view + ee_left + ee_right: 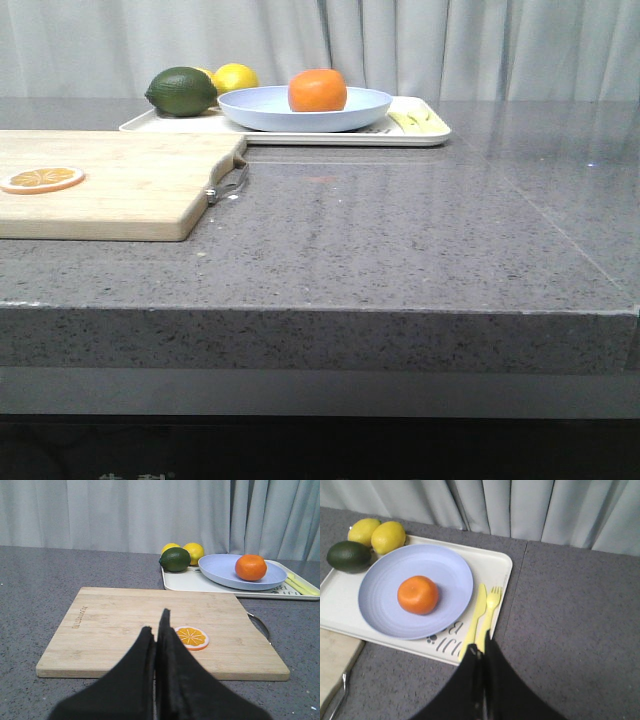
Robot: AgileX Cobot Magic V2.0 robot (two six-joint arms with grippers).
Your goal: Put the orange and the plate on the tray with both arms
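Both grippers are pinched together on nothing: the left gripper over the wooden cutting board, the right gripper just off the tray. Orange sits in the pale-blue plate, which is on the tray beside two lemons and an avocado.

Only the robot's two grippers are visible, each seen from its own wrist camera. The left gripper has two matte black fingers that are broad at the base and taper to narrow, slightly rounded tips, with a thin dark seam between them. The right gripper looks the same: two plain black fingers, wide below and narrowing toward the tips. No cables, screws, labels or markings can be made out on either.
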